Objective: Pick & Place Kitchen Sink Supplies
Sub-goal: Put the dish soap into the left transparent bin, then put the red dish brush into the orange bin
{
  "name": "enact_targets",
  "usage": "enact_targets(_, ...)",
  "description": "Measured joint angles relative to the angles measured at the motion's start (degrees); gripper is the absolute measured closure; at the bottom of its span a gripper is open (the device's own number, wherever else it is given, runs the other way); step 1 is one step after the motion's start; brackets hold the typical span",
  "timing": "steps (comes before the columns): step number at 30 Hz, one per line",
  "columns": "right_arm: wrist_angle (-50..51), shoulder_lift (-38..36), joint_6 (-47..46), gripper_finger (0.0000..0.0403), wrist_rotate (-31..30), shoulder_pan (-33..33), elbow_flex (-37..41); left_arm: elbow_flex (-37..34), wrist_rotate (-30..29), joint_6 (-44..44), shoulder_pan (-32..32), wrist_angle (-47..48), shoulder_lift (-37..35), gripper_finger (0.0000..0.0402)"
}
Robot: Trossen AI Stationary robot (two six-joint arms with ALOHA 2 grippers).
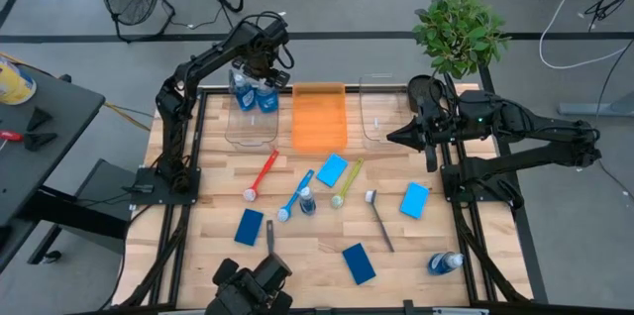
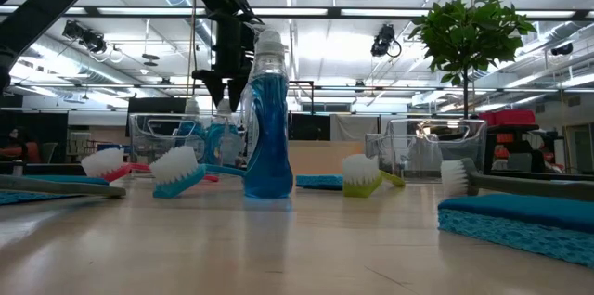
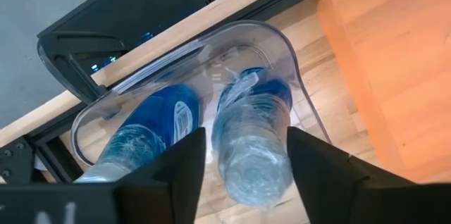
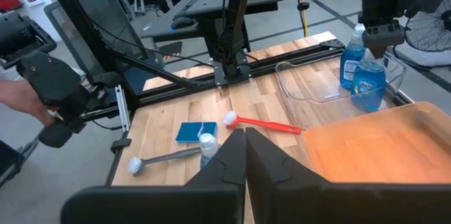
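Observation:
Two clear bottles with blue contents (image 1: 241, 92) (image 1: 265, 95) stand in the left clear bin (image 1: 238, 132) at the far edge. My left gripper (image 3: 246, 157) is open above it, pointing down, with its fingers on either side of the bottle (image 3: 252, 136) nearer the orange bin. My right gripper (image 4: 245, 139) is shut and empty, hovering over the near edge of the right clear bin (image 1: 381, 107). On the table lie several blue sponges (image 1: 332, 168), a red brush (image 1: 263, 174), a blue brush (image 1: 295, 196), a yellow-green brush (image 1: 347, 183) and a grey brush (image 1: 379, 221). One bottle (image 1: 307, 201) stands among them and another (image 1: 446, 262) stands near the right edge. My left gripper's fingers (image 3: 184, 164) stand on either side of the bottle's upper part (image 3: 232, 122), coming from above. Whether they touch it, I cannot tell. The bottle stands upright on the bin's floor beside the other bottle.
An orange bin (image 1: 319, 117) sits between the two clear bins. A potted plant (image 1: 458, 30) stands at the far right corner, behind my right arm. A camera mount (image 1: 253, 285) sits at the near edge. Bare wood shows at the near middle.

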State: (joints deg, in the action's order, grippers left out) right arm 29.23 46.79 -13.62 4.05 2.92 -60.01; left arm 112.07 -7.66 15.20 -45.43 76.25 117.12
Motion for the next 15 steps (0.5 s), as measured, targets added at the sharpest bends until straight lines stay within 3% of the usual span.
enact_targets(7, 0.0, -0.01, 0.62, 0.0396, 0.02, -0.02, 0.0, 0.0, 1.07, -0.73, 0.04, 0.44, -0.09, 0.0132)
enact_targets(15, 0.01, 0.01, 0.63, 0.0396, 0.04, -0.01, 0.0, 0.06, 3.43, -3.0, 0.0, 2.15, -2.2, 0.012)
